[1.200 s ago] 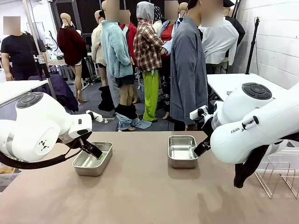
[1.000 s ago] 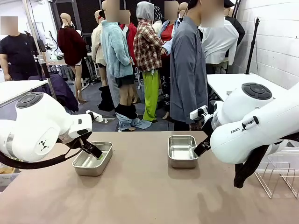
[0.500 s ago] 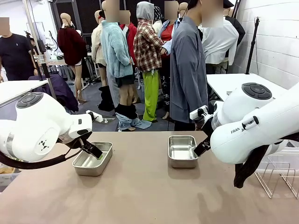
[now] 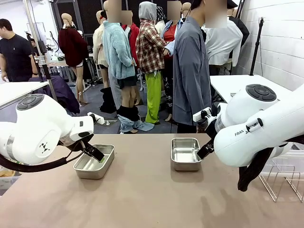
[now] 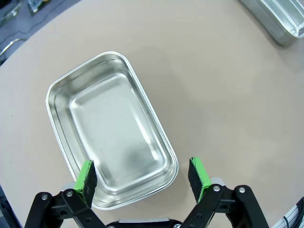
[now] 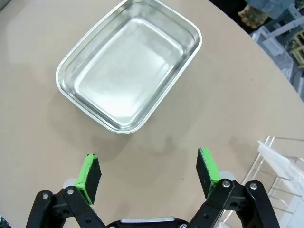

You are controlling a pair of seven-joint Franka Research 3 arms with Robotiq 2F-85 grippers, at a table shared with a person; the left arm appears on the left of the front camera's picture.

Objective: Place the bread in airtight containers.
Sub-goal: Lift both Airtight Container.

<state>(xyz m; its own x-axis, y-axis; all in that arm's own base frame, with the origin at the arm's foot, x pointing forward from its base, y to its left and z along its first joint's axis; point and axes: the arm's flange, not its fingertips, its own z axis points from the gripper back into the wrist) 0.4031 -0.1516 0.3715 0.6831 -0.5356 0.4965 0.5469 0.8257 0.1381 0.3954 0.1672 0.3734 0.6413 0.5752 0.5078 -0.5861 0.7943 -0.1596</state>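
L gripper (image 5: pixel 142 178) jaws spread wide, nothing betw the green pads (image 5: pixel 85 180); it hangs over the near short end of the L pan (image 5: pixel 109 137), one pad over the rim corner, the other just outside the rim. Can't tell if it touches the steel. From the front, the same L gripper (image 4: pixel 95 153) sits low at the inner side of the L pan (image 4: pixel 94 164), on the table's (image 4: pixel 142 199) L half. R gripper (image 6: pixel 148 173) also wide open, holding nothing, over bare tabletop just beside the R pan (image 6: pixel 128 66), not touching; clear wire rack (image 6: pixel 280 161) off to one side of it. Front view: R gripper (image 4: pixel 205 149) at the R pan's (image 4: pixel 185 154) outer edge, near table centre-right. Both pans upright, steel, rounded corners, bare shiny floors showing, well apart from each other; the R pan's corner peeks in at the top of the L wrist view (image 5: pixel 280 19). Beyond the far table edge a person in a grey coat (image 4: pixel 191 71) stands behind the R pan.
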